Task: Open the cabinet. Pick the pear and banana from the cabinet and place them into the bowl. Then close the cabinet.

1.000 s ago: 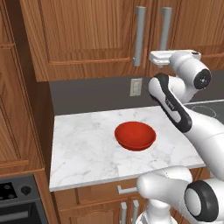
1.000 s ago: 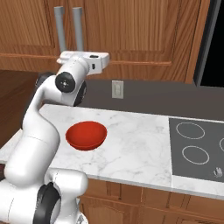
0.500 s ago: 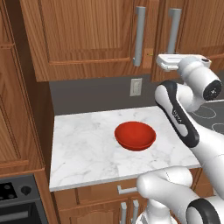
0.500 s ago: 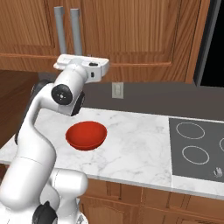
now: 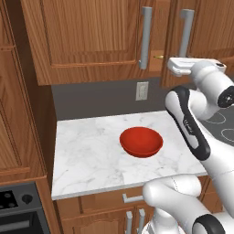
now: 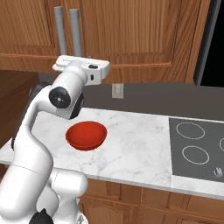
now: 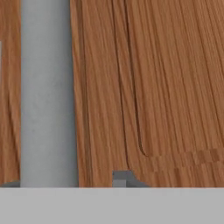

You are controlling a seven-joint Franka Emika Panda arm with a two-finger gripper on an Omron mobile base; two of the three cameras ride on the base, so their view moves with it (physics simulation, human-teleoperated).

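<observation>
**Hand raised at right door handle, cabinet not yet fully open**

Bowl (image 5: pixel 141 141) near, glossy red, empty, on the white marble counter (image 5: pixel 87 155), well below and left of the raised hand. Above and beyond, gripper (image 5: pixel 170 66) level with the lower end of the right grey bar handle (image 5: pixel 184 34) of the cabinet (image 5: pixel 87 41). Fingertips hidden against the wood in both base views, so cannot tell how far apart the jaws stand, nor whether the bar is clasped. In the hand view, that bar (image 7: pixel 47 92) very close and left of centre, panelled door wood to its right. Right door seemingly swung out a little, a dark gap beside its left edge with the banana's yellow tip showing inside. Pear presumably behind the doors, unseen.

To do this step well: centre the bar between the jaws before closing, since it appears off to one side; pull along the arc of the hinge rather than straight back, to avoid slipping off; keep the elbow high, clear of bowl and counter.
</observation>
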